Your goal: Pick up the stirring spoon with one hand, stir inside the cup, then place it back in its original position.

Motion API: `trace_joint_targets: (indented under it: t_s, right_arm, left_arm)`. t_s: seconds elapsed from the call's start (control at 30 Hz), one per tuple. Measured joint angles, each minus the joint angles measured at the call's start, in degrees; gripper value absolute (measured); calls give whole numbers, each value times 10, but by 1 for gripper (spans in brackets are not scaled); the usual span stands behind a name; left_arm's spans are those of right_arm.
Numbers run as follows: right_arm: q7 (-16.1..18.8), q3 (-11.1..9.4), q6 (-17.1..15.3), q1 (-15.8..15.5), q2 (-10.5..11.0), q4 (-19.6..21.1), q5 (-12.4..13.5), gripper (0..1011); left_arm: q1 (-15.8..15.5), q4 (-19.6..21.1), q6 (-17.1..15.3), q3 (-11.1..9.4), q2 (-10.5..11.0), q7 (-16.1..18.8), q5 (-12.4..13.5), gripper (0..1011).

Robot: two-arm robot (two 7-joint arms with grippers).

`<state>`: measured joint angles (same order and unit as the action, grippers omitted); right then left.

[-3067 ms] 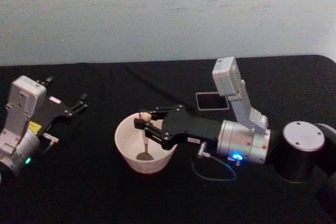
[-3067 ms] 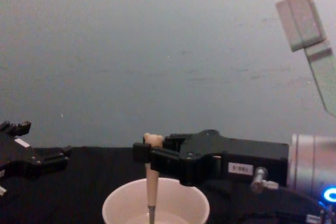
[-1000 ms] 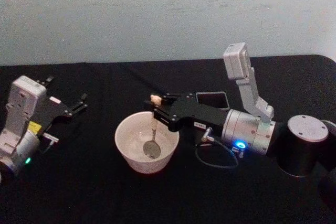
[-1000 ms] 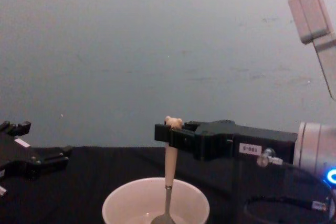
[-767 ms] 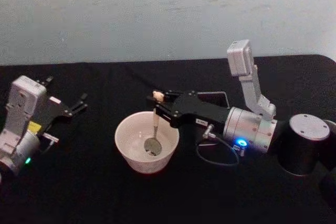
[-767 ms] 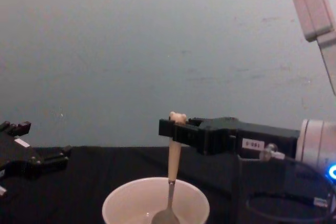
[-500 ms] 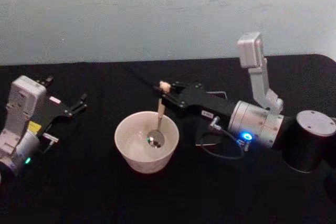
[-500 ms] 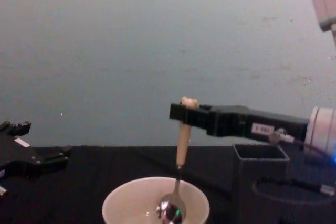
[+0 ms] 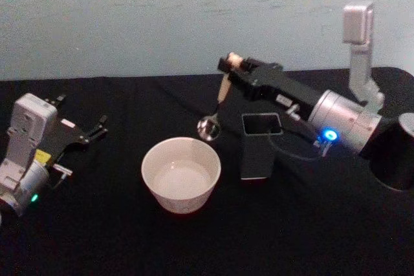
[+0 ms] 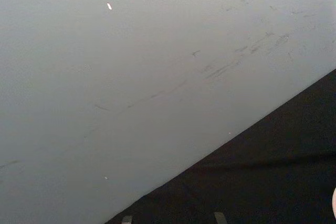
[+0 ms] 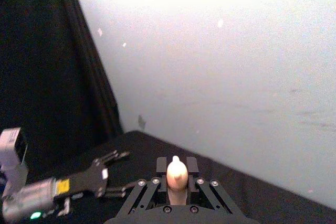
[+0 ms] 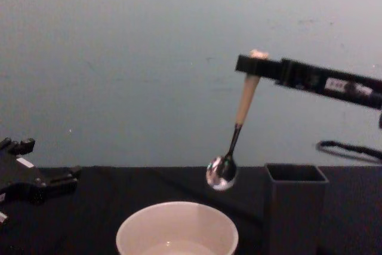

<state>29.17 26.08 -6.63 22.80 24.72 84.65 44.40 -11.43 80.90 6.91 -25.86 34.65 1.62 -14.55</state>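
Your right tool [image 9: 231, 64] is clamped on the top of the stirring spoon [image 9: 222, 92], just under the little bear head. That high grip lets the spoon hang below it, tilted a little, with the shiny bowl lowest. In the right wrist view the bear head pokes up between the tool's two fingers [image 11: 157, 183].

The spoon is in the air and touches nothing. In the chest view its bowl hangs above the cup [image 9: 182, 200], near the right of the rim, and to the left of the dark square holder box [image 9: 256, 156]. With the spoon clear of the cup, I judge the stirring finished and the carry back begun. The box, standing open-topped just right of the cup, looks like the likely home.

Your left tool [image 9: 97, 128] lies parked at the bench's [image 9: 129, 244] left side, fingers spread and empty.

The count is one spoon, one cup, one holder box and two tools.
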Motion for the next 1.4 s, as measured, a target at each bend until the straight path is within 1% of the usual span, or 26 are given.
trace_joint_targets:
  t_s: [0.03, 0.13, 0.23, 0.33, 0.37, 0.5, 0.53, 0.63, 0.87, 1.13, 1.27, 1.4]
  right_arm:
    - [0, 0, 0, 0, 0, 0, 0, 213]
    - [-10, -16, 4, -4, 6, 7, 15, 213]
    - [-16, -25, 8, -8, 11, 12, 25, 213]
    - [-24, -40, 13, -18, 19, 23, 39, 213]
    - [-24, -40, 13, -18, 19, 23, 39, 213]
    - [-34, -58, 22, -36, 35, 44, 51, 213]
    - [-34, -58, 22, -36, 35, 44, 51, 213]
    - [-41, -65, 28, -51, 46, 59, 54, 213]
    - [-48, -72, 29, -72, 61, 73, 59, 213]
    - [-51, -74, 26, -89, 72, 78, 63, 213]
    - [-50, -73, 23, -95, 77, 78, 63, 213]
    - [-51, -67, 21, -97, 77, 71, 62, 213]
  left_arm:
    - [0, 0, 0, 0, 0, 0, 0, 1001]
    - [0, 0, 0, 0, 0, 0, 0, 1001]
    - [0, 0, 0, 0, 0, 0, 0, 1001]
    - [0, 0, 0, 0, 0, 0, 0, 1001]
    - [0, 0, 0, 0, 0, 0, 0, 1001]
    - [0, 0, 0, 0, 0, 0, 0, 1001]
    - [0, 0, 0, 0, 0, 0, 0, 1001]
    - [0, 0, 0, 0, 0, 0, 0, 1001]
    - [0, 0, 0, 0, 0, 0, 0, 1001]
    - [0, 0, 0, 0, 0, 0, 0, 1001]
    - [0, 0, 0, 0, 0, 0, 0, 1001]
    - [0, 0, 0, 0, 0, 0, 0, 1001]
